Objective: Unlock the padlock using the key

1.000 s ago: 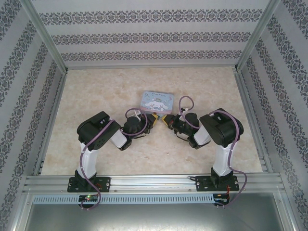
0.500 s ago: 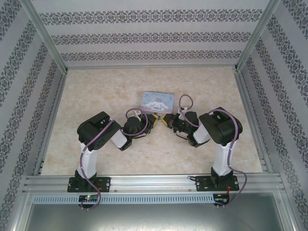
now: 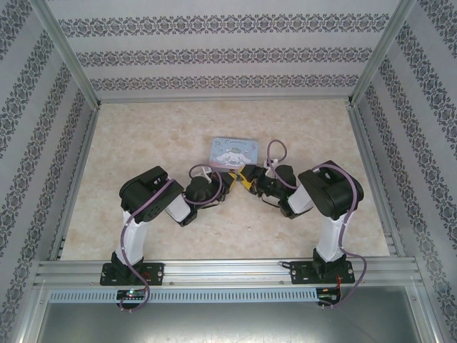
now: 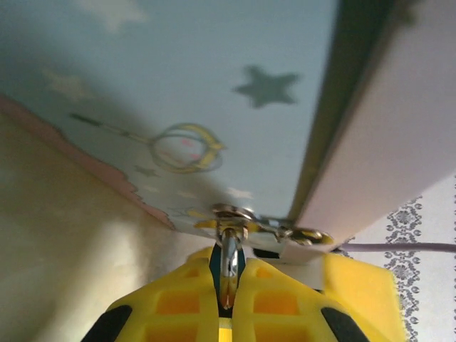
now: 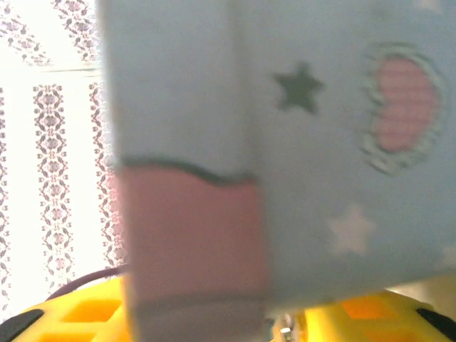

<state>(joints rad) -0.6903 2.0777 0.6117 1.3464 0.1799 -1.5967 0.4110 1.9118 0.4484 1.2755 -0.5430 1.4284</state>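
The left gripper pinched what looked like the padlock at the near edge of the tin. The right gripper, just right of it, stood part-spread, and the key was indistinct. Probably the insertion step, which next called for gripping and aligning the key.

The top camera looks steeply down from high behind the near edge over the whole table; the left wrist camera faces the pale blue tin from very close, tilted along its lid; the right wrist camera sits nearer still, blurred; all three share that tin.
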